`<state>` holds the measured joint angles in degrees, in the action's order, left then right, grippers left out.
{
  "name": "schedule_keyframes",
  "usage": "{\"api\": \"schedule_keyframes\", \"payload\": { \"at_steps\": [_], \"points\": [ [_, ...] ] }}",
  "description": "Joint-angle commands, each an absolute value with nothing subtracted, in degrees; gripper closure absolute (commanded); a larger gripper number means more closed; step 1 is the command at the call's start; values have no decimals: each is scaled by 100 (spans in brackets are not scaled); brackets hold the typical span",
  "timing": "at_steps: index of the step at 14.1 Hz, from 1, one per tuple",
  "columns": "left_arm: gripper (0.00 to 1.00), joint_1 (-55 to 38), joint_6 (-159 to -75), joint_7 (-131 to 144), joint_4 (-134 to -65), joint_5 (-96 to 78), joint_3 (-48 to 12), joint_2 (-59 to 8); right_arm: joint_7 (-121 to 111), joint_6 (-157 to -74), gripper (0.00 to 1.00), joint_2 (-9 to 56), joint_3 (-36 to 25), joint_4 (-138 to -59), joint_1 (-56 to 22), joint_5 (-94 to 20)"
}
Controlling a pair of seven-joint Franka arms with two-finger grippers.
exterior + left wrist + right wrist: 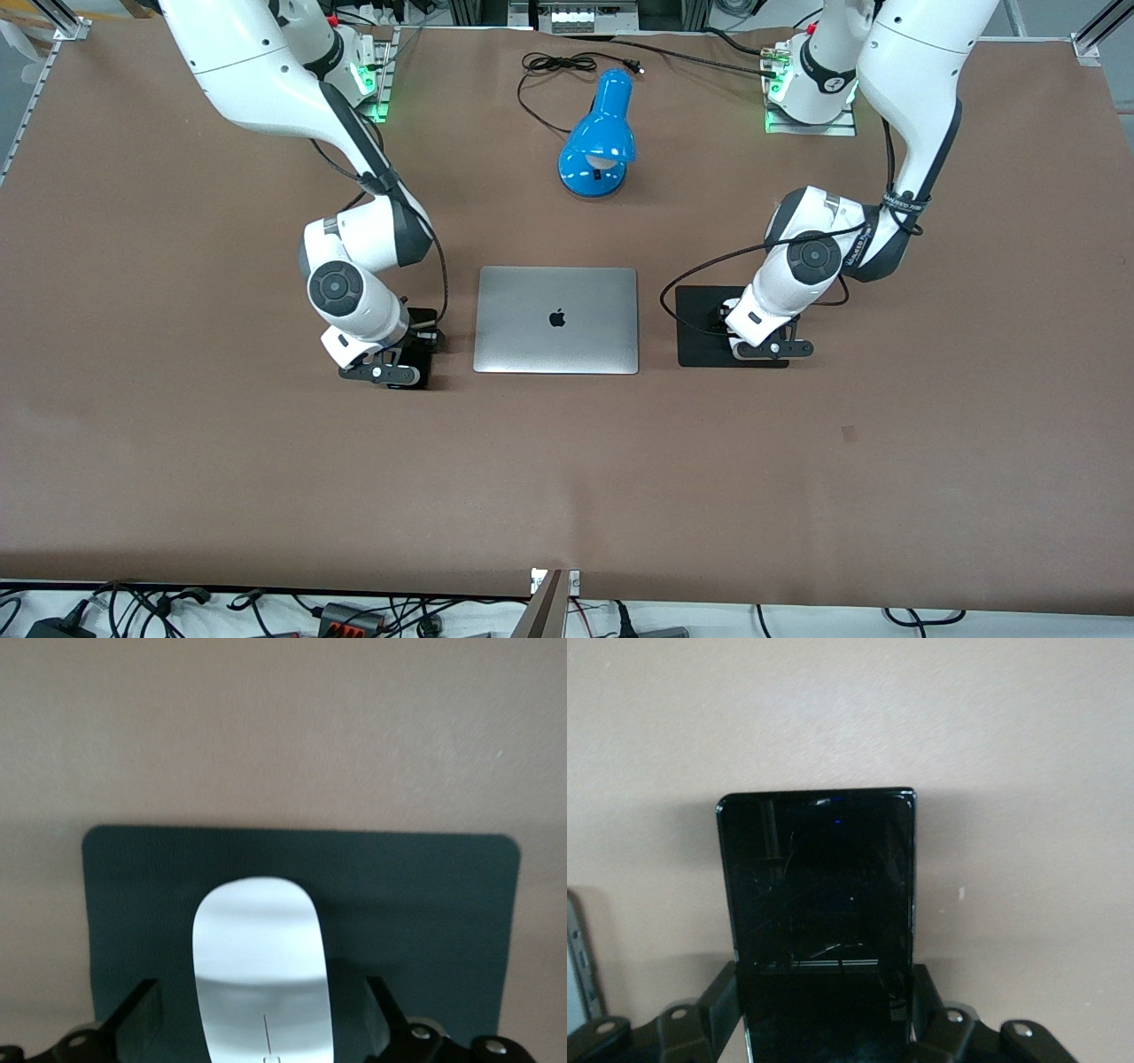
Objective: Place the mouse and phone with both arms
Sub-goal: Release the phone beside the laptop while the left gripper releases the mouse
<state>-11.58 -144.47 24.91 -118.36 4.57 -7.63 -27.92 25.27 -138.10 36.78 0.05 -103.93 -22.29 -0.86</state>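
Note:
The white mouse point(260, 957) lies on the black pad point(425, 904), which sits beside the laptop toward the left arm's end of the table. My left gripper point(263, 1019) is low over the pad point(700, 310), open, with a finger on each side of the mouse and a gap at each. The left gripper point(762, 341) hides the mouse in the front view. My right gripper point(824, 1010) is shut on the edges of the black phone point(819, 886), low at the table. In the front view the right gripper point(399, 354) and phone point(423, 359) are beside the laptop toward the right arm's end.
A closed silver laptop point(556, 319) lies mid-table between the two grippers; its edge shows in the right wrist view point(576, 957). A blue desk lamp point(598, 142) with a black cord lies farther from the front camera than the laptop.

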Motion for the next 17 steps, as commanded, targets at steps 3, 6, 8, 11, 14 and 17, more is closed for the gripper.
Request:
{"api": "schedule_keyframes", "payload": {
  "at_steps": [3,6,8,11,14,17],
  "points": [
    [0,-1055,-12925,2130,-11191,694,-694,-2189,2681,-13957,0,3894,-18,-10134,-2399,-149],
    [0,-914,-11080,1671,-10164,738,-694,-1952,2602,-13843,0,3710,-70,-9801,-2312,-158],
    [0,-905,-9413,1180,-9129,738,-686,-1916,2575,-13599,0,3254,-88,-9730,-2041,-158],
    [0,-538,-7851,863,-7765,721,-712,-1916,2514,-12642,0,2595,-79,-9563,-1435,-132],
    [0,-142,-7017,-42,-7077,616,-695,-1899,2304,-11508,0,2067,-88,-9177,-994,-79],
    [0,97,-6996,-141,-7555,37,-555,-1050,1681,-10209,0,1530,-97,-8607,-328,-88]
  ]
}}
